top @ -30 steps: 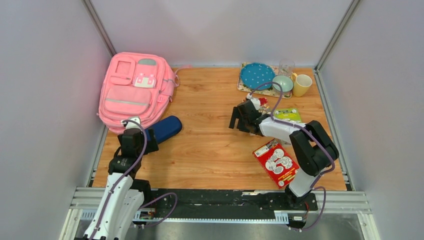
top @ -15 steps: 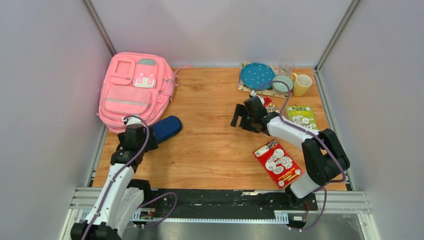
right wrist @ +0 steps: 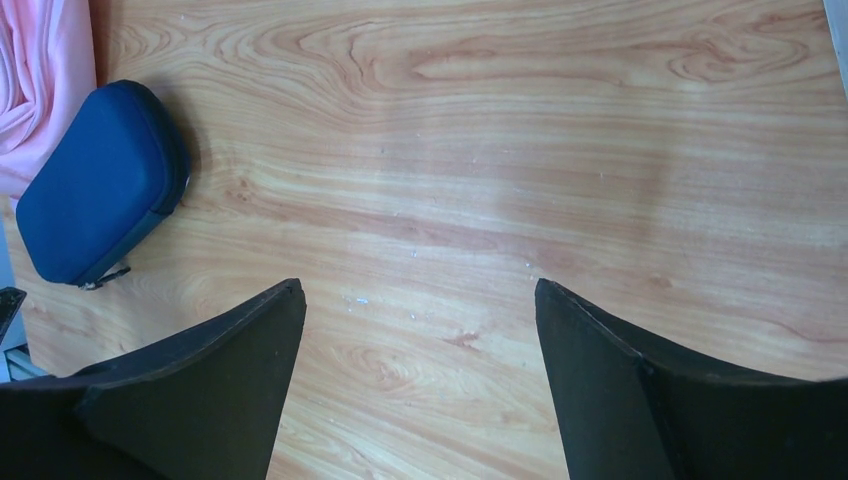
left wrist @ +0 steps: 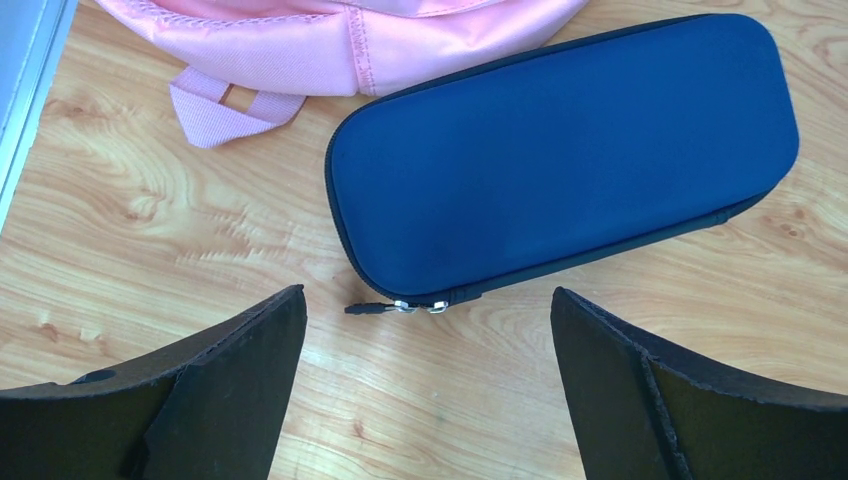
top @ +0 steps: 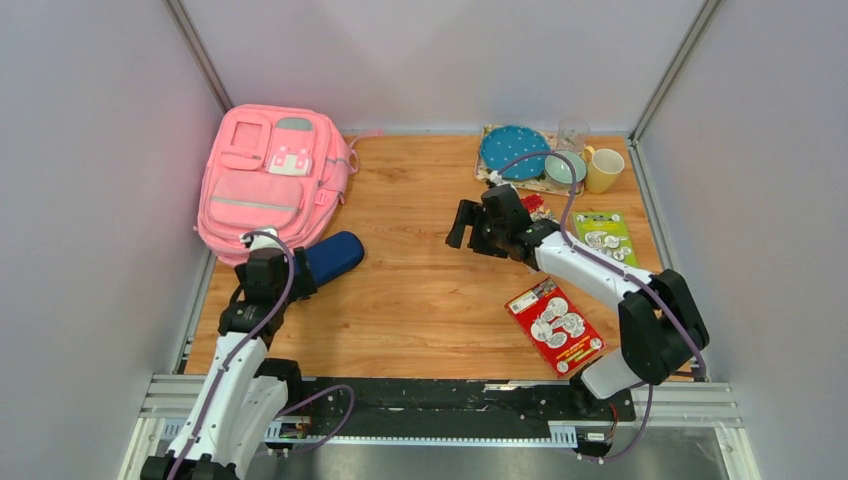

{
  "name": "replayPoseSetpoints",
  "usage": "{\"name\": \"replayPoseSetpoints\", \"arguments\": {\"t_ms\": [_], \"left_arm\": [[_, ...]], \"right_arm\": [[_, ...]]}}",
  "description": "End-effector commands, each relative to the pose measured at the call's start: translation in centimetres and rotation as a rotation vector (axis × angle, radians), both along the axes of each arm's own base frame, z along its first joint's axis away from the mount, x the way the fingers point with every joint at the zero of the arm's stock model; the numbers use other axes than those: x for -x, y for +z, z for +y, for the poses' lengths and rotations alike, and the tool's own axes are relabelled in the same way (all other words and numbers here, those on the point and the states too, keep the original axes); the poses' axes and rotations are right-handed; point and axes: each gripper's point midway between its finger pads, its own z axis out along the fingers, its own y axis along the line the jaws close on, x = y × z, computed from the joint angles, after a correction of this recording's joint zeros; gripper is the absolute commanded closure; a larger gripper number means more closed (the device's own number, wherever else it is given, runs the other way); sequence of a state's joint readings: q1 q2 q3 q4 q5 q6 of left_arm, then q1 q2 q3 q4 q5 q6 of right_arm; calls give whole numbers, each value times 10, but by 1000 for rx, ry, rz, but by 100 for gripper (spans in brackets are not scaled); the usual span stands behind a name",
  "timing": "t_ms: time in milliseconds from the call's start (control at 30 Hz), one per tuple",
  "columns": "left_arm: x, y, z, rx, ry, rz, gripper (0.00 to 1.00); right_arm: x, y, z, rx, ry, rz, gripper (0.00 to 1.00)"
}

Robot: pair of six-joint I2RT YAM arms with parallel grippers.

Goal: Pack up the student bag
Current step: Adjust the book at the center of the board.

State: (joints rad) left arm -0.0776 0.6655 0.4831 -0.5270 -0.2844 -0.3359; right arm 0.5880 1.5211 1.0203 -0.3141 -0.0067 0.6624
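Observation:
The pink student bag lies flat at the table's back left, front pockets up; its lower edge and a strap show in the left wrist view. A navy blue zip case rests against the bag's near edge. My left gripper stands open just short of the case's zip end, nothing between its fingers. My right gripper is open over bare wood at mid-table, empty.
A red card pack lies near the right front. A green pack and a small colourful item lie behind the right arm. A blue plate, bowl, glass and yellow mug stand at the back right.
My right gripper has moved left and slightly farther back over the table's middle. The left arm has shifted only slightly by the navy case.

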Motion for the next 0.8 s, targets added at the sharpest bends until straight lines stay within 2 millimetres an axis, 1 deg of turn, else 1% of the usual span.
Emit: {"name": "replayPoseSetpoints", "arguments": {"t_ms": [0, 100, 200, 267, 300, 333, 367, 400, 433, 467, 500, 533, 567, 600, 633, 667, 700, 733, 767], "left_arm": [[-4, 6, -6, 42, -11, -50, 1], [-5, 10, -9, 53, -26, -74, 1], [-4, 12, -9, 57, -24, -88, 1], [-4, 13, -9, 58, -21, -95, 1], [-4, 13, -9, 61, -22, -97, 1], [-5, 13, -9, 60, -23, -101, 1], [-6, 15, -10, 61, -24, -105, 1], [-8, 17, -9, 58, -23, -113, 1], [-10, 18, -9, 56, -21, -117, 1], [-11, 20, -8, 47, -22, -119, 1], [-13, 24, -4, 36, -5, -127, 1], [-14, 24, -2, 25, 9, -117, 1], [-15, 26, 1, 17, 26, -117, 1], [-17, 33, 8, -5, 61, -129, 1], [-18, 34, 11, -14, 78, -120, 1], [-20, 35, 14, -25, 89, -113, 1], [-22, 44, 20, -40, 122, -122, 1], [-24, 41, 22, -47, 136, -97, 1], [-26, 42, 23, -48, 141, -90, 1]], "right_arm": [[12, 20, -3, -21, 22, -23, 12], [20, 20, -4, -19, 38, -14, 12], [23, 23, 2, -41, 54, -10, 12], [23, 24, 12, -68, 73, 2, 12], [20, 32, 21, -89, 87, -9, 12], [19, 27, 27, -91, 95, 8, 12], [16, 30, 35, -105, 102, 0, 12], [10, 40, 48, -141, 111, -11, 12], [9, 42, 58, -172, 127, -2, 12], [2, 30, 68, -183, 124, 31, 12], [-6, 35, 80, -225, 131, 18, 11], [-14, 50, 98, -283, 155, 7, 11], [-23, 31, 110, -278, 160, 41, 11], [-27, 29, 121, -286, 171, 50, 11], [-38, 47, 139, -330, 200, 30, 12], [-43, 47, 148, -346, 218, 34, 11], [-51, 27, 160, -343, 225, 65, 11], [-55, 28, 170, -370, 251, 75, 11], [-70, 53, 186, -424, 268, 24, 11]]}}
